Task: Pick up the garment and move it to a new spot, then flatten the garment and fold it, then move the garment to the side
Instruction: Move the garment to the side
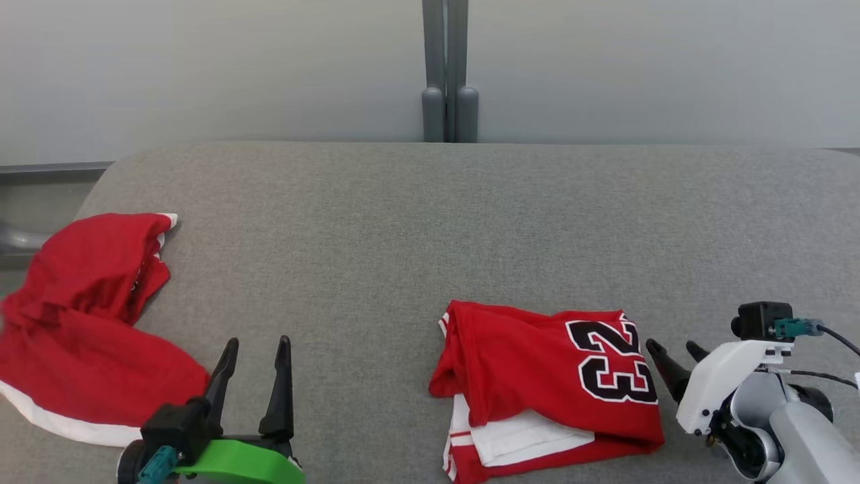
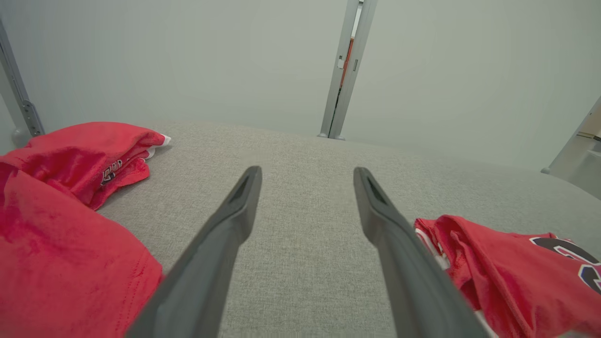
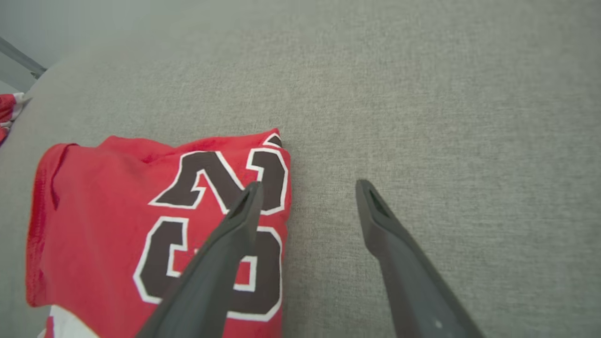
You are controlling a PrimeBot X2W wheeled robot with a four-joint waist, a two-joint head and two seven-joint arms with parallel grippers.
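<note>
Far to the left of the grey post [image 1: 449,67], and closer to the robot than it, the crumpled red garment [image 1: 87,323] lies in a heap on the grey soft top [image 1: 403,222]. It has a white strip along its low edge, and one part hangs past the left side of the top.

Still left of the post, but not so far, is the left gripper [image 1: 258,341]. Its arm comes up from the bottom with a green piece at the wrist. The two dark fingers point toward the back wall, the same way as the post. They are spread wide with nothing between them but bare grey cloth. The heap is just beside the left finger, and I cannot tell if they touch.

A little right of the post and near the robot lies the folded red garment [image 1: 537,363], flat, with a black 23 on top and white cloth at its front edge.

Farthest right of the post is the right gripper [image 1: 672,345]. Its white wrist comes in from the low right corner and tips down, so the fingers point left toward the 23. They are spread wide and hold nothing. One finger is over the edge of the 23, the other is over bare grey cloth
</note>
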